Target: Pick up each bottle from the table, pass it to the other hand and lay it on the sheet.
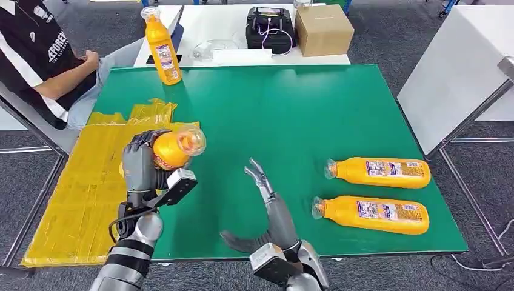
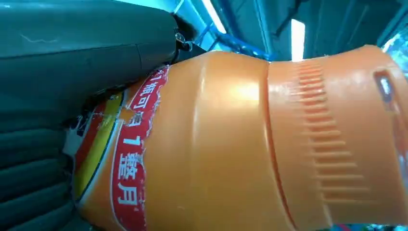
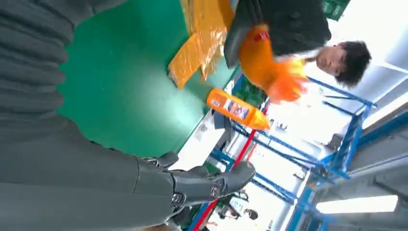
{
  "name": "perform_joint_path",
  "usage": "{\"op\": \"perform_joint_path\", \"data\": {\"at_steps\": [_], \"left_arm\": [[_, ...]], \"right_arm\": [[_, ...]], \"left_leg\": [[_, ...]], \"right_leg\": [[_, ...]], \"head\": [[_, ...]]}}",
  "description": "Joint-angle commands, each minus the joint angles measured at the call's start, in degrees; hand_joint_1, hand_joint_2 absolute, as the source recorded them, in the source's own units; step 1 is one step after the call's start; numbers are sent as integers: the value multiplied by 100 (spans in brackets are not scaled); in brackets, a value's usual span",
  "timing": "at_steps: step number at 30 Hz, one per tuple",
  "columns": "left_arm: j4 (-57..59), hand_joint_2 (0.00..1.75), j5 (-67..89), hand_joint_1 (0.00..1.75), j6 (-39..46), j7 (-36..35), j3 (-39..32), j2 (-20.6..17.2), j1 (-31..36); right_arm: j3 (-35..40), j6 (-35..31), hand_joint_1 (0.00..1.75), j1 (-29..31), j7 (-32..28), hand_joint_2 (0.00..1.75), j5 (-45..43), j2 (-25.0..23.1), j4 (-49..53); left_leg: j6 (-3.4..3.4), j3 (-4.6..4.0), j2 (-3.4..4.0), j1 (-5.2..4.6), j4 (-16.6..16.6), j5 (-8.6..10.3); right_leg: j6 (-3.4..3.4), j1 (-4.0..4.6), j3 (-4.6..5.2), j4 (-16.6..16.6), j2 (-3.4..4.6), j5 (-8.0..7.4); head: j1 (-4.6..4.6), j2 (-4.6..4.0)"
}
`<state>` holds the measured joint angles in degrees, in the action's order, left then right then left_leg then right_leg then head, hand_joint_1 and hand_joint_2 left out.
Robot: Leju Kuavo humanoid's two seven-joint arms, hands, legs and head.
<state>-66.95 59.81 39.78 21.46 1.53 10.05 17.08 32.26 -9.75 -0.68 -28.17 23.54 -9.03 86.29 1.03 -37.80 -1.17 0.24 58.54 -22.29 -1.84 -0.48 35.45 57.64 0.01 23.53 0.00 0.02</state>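
My left hand [image 1: 142, 163] grips an orange bottle [image 1: 173, 148] above the edge of the yellow sheet [image 1: 85, 182], its clear cap end pointing to the right. The left wrist view shows that bottle [image 2: 231, 144] up close with its red label. My right hand [image 1: 267, 203] is open over the green table [image 1: 291, 115], fingers spread, holding nothing. Two more orange bottles lie on their sides at the right: one farther [image 1: 379, 171], one nearer [image 1: 373, 213]. Another bottle [image 1: 162, 45] stands upright at the table's far left corner. The right wrist view shows the held bottle [image 3: 262, 60] and the upright one [image 3: 235, 108].
A person in a black shirt [image 1: 36, 54] sits at the far left, beside the sheet. Behind the green table stands a white table with a cardboard box [image 1: 323, 28] and a black device [image 1: 270, 27]. A white table [image 1: 454, 66] stands to the right.
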Motion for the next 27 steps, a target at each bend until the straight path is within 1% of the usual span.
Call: {"op": "perform_joint_path", "data": {"at_steps": [1,2,4,5,7,8,9,10,11,12,13,14,15,16,17,18,19,20,21,22,23,24,26,27], "left_arm": [[748,175,212,175,22,-84,-370,-58,406],[748,175,212,175,22,-84,-370,-58,406],[748,175,212,175,22,-84,-370,-58,406],[832,175,379,175,22,-109,-388,-67,428],[832,175,379,175,22,-109,-388,-67,428],[1567,175,713,175,22,-569,-398,-181,762],[1857,175,571,175,22,-570,-425,-233,901],[2319,175,548,175,22,-569,-467,-353,1110],[2609,175,875,175,22,-740,-594,-415,1203],[2767,175,983,175,22,-723,-654,-456,1238],[2866,175,1297,175,22,-736,-816,-466,1251],[2895,175,1474,175,22,-751,-873,-472,1253],[2912,175,1811,175,22,-805,-874,-496,1248],[2821,175,2231,175,22,-845,-832,-519,1201],[2766,175,2485,175,22,-934,-740,-557,1168],[2705,175,2940,175,22,-1182,-527,-617,1118],[2660,175,3019,175,22,-1448,-69,-741,1083],[2645,175,3019,175,22,-1543,69,-767,1071],[2696,175,3019,175,22,-1773,390,-858,1101],[2713,175,3019,175,22,-2149,821,-979,1140],[3097,175,3019,175,22,-3140,1938,-1683,1577],[3392,175,3019,175,22,-3780,3253,-1615,1748],[3972,175,3019,175,22,-3818,3456,-1601,2087],[4101,175,2983,175,22,-3769,3486,-1611,2173]], "right_arm": [[-229,50,0,-41,-32,0,-28,361,220],[-229,50,0,-41,-32,0,-28,361,220],[-229,50,0,-41,-32,0,-28,361,220],[-245,32,0,-32,-44,0,-35,347,221],[-245,32,0,-32,-44,0,-35,347,221],[-301,25,0,-19,-108,0,-120,425,278],[-356,65,0,-5,-125,0,-228,448,282],[-550,254,0,-22,-197,175,-318,421,297],[-649,221,0,-20,-227,175,-376,484,341],[-708,240,0,-29,-272,175,-452,530,381],[-755,271,0,-48,-330,175,-494,589,453],[-766,291,0,-57,-377,175,-516,615,498],[-774,314,0,-63,-481,175,-559,660,596],[-780,304,0,-69,-537,175,-585,707,710],[-779,297,0,-72,-553,175,-588,732,759],[-784,275,0,-71,-583,175,-598,790,844],[-806,224,0,-37,-610,175,-656,840,886],[-836,215,0,-17,-620,175,-685,854,894],[-849,209,0,49,-627,175,-710,864,871],[-849,202,0,105,-627,175,-734,866,839],[-765,231,0,149,-698,175,-669,945,820],[-733,228,0,152,-726,175,-648,971,782],[-691,212,0,169,-788,175,-635,992,715],[-682,221,0,166,-798,175,-638,997,712]], "left_leg": [[-4,21,-1,5,-5,-7],[-3,13,1,3,-4,-4],[-5,43,9,8,-7,-17],[-2,15,3,3,-4,-5],[-2,23,1,4,-6,-7],[-4,33,5,7,-5,-13],[-3,23,1,5,-6,-6],[-4,34,-5,9,-8,-7],[-4,41,-3,10,-9,-8],[-3,27,-5,5,-9,-1],[-4,39,-3,7,-13,-3],[-3,29,8,4,-9,-3],[-4,39,18,9,-11,-8],[-2,22,13,3,-6,-5],[-3,30,10,4,-6,-9],[-1,15,4,2,-4,-1],[-1,12,2,0,-4,-1],[-2,29,5,6,-3,-10],[-1,23,6,4,-3,-7],[0,17,4,2,-3,-4],[-2,27,5,5,-3,-9],[-2,19,2,5,-1,-6],[-2,-3,-19,5,2,4],[-4,6,-27,9,3,2]], "right_leg": [[4,7,-28,-9,-8,8],[2,5,-16,-7,-4,4],[6,11,-50,-16,-2,14],[2,6,-18,-6,-3,5],[3,7,-26,-9,-6,7],[4,11,-39,-12,-4,11],[3,8,-27,-10,-7,7],[4,12,-44,-15,-16,9],[5,14,-50,-18,-14,10],[4,9,-32,-12,-14,5],[4,12,-46,-19,-13,5],[3,8,-33,-12,1,3],[5,14,-45,-20,9,2],[3,7,-23,-9,6,1],[4,10,-34,-12,0,5],[3,6,-15,-6,-3,3],[3,3,-13,-4,-5,4],[4,10,-35,-10,-7,11],[4,7,-28,-8,-4,9],[3,4,-20,-6,-5,6],[4,7,-33,-9,-6,10],[4,7,-26,-7,-8,8],[4,6,-7,1,-26,5],[6,11,-17,-1,-36,9]], "head": [[2,0],[0,0],[2,0],[0,0],[0,0],[0,0],[0,0],[0,0],[0,0],[0,0],[2,0],[2,0],[0,0],[-2,0],[0,0],[2,0],[2,0],[0,0],[0,0],[0,0],[0,0],[0,0],[0,0],[0,0]]}}
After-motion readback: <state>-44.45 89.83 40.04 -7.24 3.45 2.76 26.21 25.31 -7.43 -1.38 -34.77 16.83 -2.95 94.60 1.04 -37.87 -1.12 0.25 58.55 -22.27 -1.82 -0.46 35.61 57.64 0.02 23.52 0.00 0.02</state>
